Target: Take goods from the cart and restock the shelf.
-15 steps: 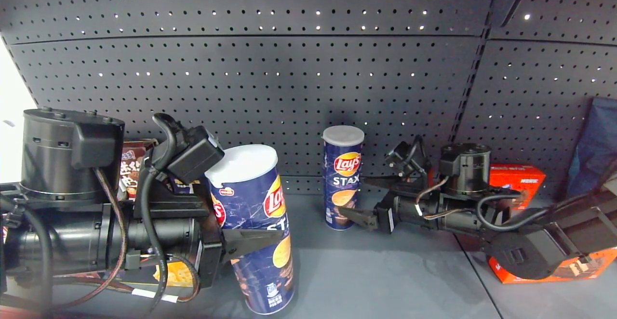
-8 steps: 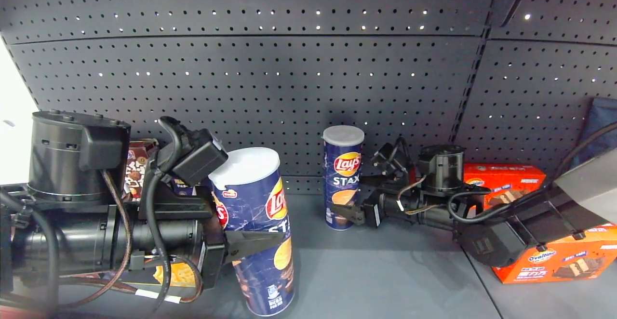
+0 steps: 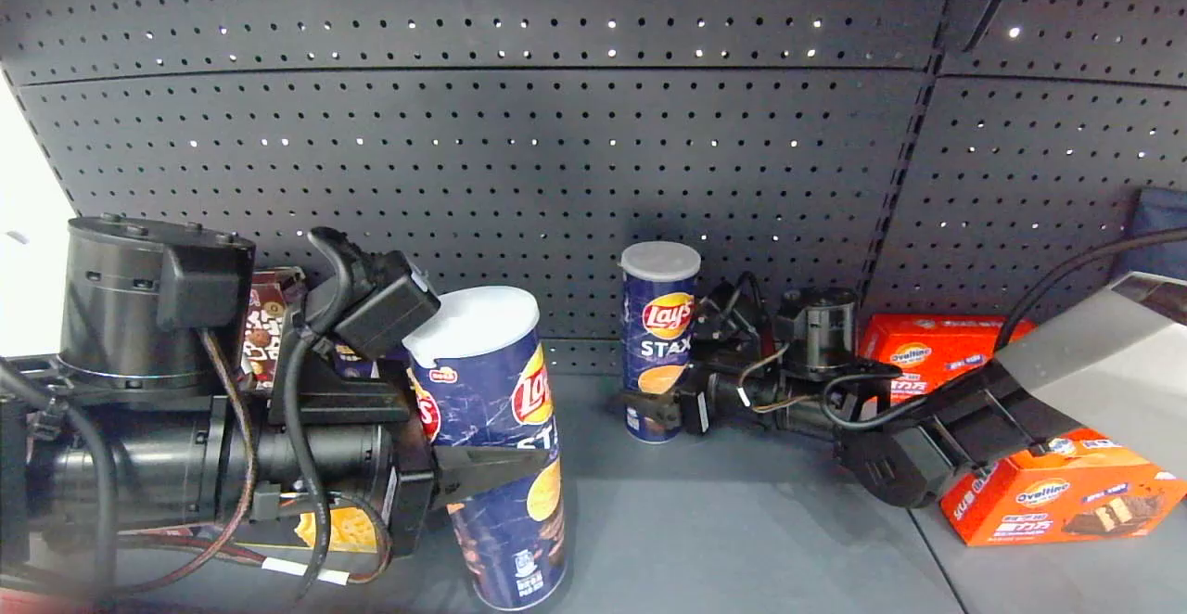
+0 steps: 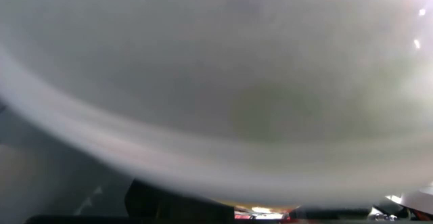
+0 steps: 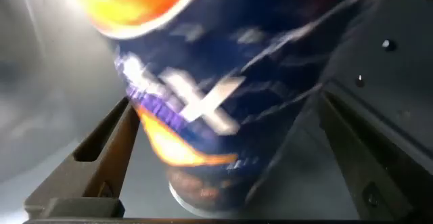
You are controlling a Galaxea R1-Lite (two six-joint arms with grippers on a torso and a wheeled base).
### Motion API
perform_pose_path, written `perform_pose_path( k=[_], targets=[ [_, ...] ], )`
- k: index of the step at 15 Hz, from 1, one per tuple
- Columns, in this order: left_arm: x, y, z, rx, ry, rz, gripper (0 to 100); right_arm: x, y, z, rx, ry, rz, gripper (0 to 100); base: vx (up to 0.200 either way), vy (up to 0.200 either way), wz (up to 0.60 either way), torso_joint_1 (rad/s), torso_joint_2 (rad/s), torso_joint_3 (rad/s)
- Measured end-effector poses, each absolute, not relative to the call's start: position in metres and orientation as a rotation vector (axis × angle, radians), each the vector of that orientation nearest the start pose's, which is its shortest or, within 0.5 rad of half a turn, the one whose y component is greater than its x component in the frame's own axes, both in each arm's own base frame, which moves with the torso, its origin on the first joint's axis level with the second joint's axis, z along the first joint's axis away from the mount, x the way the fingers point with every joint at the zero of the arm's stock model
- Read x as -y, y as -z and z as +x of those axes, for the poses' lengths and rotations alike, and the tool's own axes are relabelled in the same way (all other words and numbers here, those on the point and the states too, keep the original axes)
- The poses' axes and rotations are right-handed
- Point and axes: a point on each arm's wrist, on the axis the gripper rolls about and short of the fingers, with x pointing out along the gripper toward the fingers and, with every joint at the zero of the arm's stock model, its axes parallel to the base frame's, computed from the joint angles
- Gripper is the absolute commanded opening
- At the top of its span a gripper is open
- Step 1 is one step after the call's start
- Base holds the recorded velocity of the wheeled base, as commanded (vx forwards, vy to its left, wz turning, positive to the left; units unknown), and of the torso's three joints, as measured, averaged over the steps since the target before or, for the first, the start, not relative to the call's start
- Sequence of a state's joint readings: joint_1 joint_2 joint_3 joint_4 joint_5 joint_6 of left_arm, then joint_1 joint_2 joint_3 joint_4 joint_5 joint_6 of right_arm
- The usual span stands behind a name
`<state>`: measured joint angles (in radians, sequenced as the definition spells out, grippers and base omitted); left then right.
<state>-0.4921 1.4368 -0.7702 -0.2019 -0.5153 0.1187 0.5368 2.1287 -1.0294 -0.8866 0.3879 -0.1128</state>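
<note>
Right wrist view: the upright chips can [image 5: 216,68] stood between the right gripper's [image 5: 226,105] open fingers. Left gripper [image 3: 491,461] clamped a second can [image 3: 482,373]

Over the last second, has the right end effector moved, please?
Yes. The right end effector slid left to the rear can, which stayed put.

We see bare shelf floor [image 3: 705,521] in front of the small chip can [image 3: 659,340], with room to pass. Right behind the can, the holed wall [image 3: 519,178] blocks us. The right gripper [image 3: 652,396] sits around it, fingers apart. Orange boxes [image 3: 1057,503] sit to its right, and the big can [image 3: 501,447] leans to its left.
</note>
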Motion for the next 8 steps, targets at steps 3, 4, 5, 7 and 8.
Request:
perform_pose_path(
  k=[3, 4, 5, 7, 8],
  targets=[
    [0.1198, -0.2036, 0.1999, -0.427, 1.017, 0.101, 0, -0.2166, -0.1075, 0.3452, -0.154, -0.947, -0.112, 0, 0.000, 0.000, 0.00, 0.000, 0.00, 0.000],
    [0.1198, -0.2036, 0.1999, -0.427, 1.017, 0.101, 0, -0.2168, -0.1058, 0.3450, -0.159, -0.948, -0.113, 0, 0.000, 0.000, 0.00, 0.000, 0.00, 0.000],
    [0.1198, -0.2036, 0.1999, -0.427, 1.017, 0.101, 0, -0.2169, -0.1053, 0.3451, -0.158, -0.948, -0.112, 0, 0.000, 0.000, 0.00, 0.000, 0.00, 0.000],
    [0.1198, -0.2036, 0.1999, -0.426, 1.017, 0.101, 0, -0.2170, -0.1040, 0.3438, -0.163, -0.950, -0.112, 0, 0.000, 0.000, 0.00, 0.000, 0.00, 0.000],
    [0.1198, -0.2037, 0.1999, -0.426, 1.016, 0.101, 0, -0.2173, -0.1030, 0.3422, -0.167, -0.952, -0.112, 0, 0.000, 0.000, 0.00, 0.000, 0.00, 0.000]
  ],
)
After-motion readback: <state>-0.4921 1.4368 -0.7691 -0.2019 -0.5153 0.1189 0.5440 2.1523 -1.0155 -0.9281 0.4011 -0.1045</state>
